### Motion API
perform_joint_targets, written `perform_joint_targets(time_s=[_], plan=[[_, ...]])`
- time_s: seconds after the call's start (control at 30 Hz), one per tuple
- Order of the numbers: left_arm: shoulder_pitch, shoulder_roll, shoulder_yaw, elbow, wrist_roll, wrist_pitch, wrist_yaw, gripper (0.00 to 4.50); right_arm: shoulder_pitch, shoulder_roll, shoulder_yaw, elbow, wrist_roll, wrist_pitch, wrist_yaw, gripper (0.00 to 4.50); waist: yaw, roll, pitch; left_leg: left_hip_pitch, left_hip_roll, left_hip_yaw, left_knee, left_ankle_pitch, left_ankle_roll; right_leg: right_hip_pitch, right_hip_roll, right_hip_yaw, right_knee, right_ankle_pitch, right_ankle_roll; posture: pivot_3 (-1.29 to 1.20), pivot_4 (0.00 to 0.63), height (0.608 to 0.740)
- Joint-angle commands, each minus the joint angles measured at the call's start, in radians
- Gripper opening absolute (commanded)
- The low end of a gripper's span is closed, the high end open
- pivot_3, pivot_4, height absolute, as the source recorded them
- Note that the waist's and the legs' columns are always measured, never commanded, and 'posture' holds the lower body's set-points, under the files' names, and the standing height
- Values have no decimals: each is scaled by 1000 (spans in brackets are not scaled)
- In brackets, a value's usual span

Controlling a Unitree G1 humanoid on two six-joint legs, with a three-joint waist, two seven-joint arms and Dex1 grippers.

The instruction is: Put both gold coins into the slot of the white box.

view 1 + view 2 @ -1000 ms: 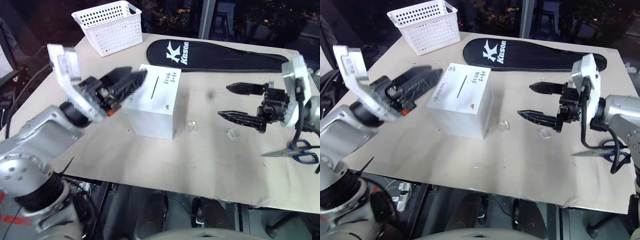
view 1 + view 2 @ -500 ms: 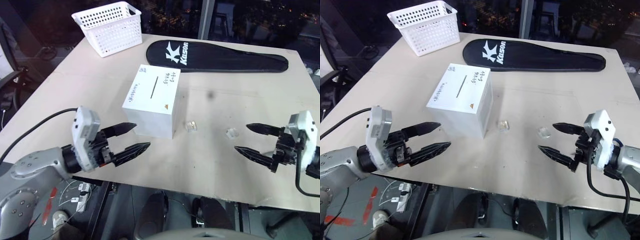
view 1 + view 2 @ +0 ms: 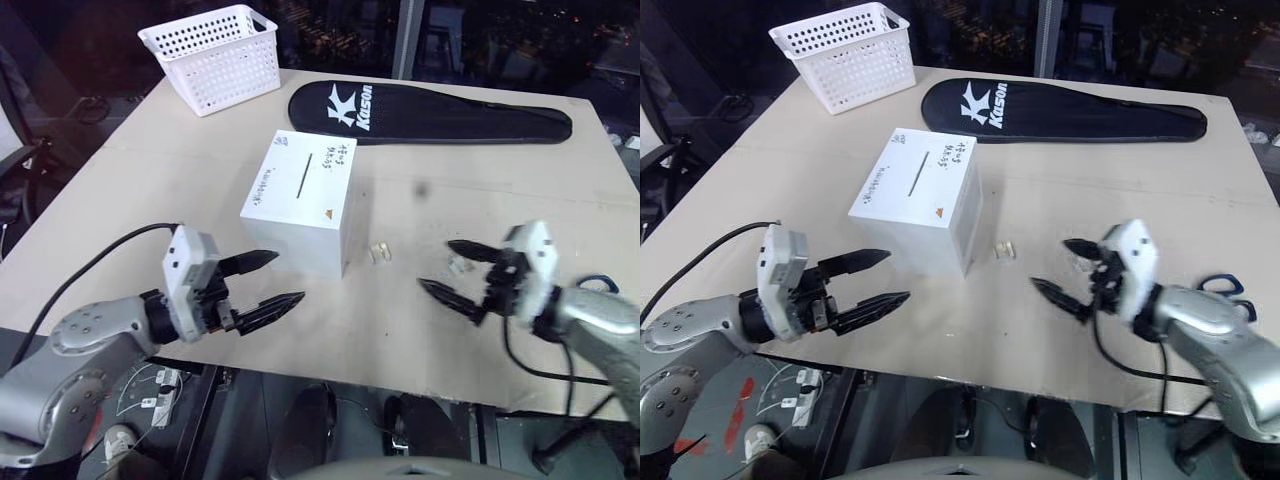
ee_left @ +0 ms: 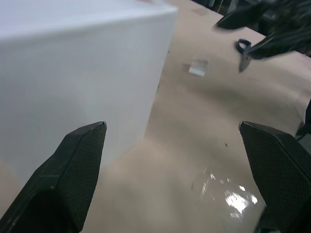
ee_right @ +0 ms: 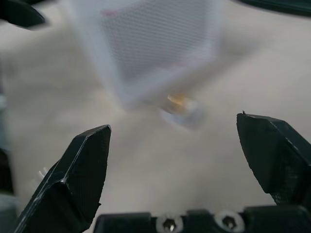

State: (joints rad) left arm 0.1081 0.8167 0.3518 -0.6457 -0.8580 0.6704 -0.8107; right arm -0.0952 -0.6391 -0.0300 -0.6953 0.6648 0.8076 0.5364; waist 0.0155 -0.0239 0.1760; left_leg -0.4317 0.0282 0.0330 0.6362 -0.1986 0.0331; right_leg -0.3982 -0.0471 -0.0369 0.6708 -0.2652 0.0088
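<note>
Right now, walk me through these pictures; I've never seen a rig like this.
This is a two-armed robot at a table. Two pictures come from its head cameras, looking down; the other two sit on its wrists, looking along the black fingers. The left gripper and the right gripper are both open and hold nothing. On the table lie the white box with its slot, two small clear cases beside it, a white basket, a black racket cover and scissors. One case shows something gold.
</note>
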Motion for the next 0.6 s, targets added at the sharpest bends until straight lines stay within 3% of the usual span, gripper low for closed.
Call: perform_joint_targets(time_s=[0.03, 0.2, 0.27, 0.33, 0.6], plan=[[9, 3, 3, -56, -6, -16, 0, 4500, -81, 54, 104, 31, -71, 12, -62, 3234, 0, 0, 0, 0, 0, 0, 0, 0, 0, 0, 0, 0, -1, 0, 0, 0, 150, 740], [45, 8, -1, -99, -3, -18, -2, 4500, -202, 166, 220, 176, -164, 44, -134, 3234, -3, 0, 0, 0, 0, 1, 0, 0, 1, 1, 0, 0, -2, 1, 1, 0, 150, 740], [51, 6, 3, -108, -4, -21, 0, 4500, -227, 188, 226, 190, -174, 52, -141, 2705, -1, 0, 0, 0, 0, 0, 0, 0, 1, 1, 1, 0, -2, 1, 1, 0, 150, 740], [65, 10, 4, -115, 6, -31, -12, 4500, -250, 204, 243, 208, -192, 60, -145, 1889, -1, 0, 0, 0, 0, 0, 0, 0, 1, 0, 1, 0, -1, 1, 1, 0, 150, 740], [116, 18, 38, -101, 1, -69, -86, 4500, -300, 251, 251, 263, -235, 76, -156, 1889, -3, 0, 0, 1, 0, 0, 0, 0, 1, 1, 1, 0, -1, 1, 1, 0, 150, 740]])
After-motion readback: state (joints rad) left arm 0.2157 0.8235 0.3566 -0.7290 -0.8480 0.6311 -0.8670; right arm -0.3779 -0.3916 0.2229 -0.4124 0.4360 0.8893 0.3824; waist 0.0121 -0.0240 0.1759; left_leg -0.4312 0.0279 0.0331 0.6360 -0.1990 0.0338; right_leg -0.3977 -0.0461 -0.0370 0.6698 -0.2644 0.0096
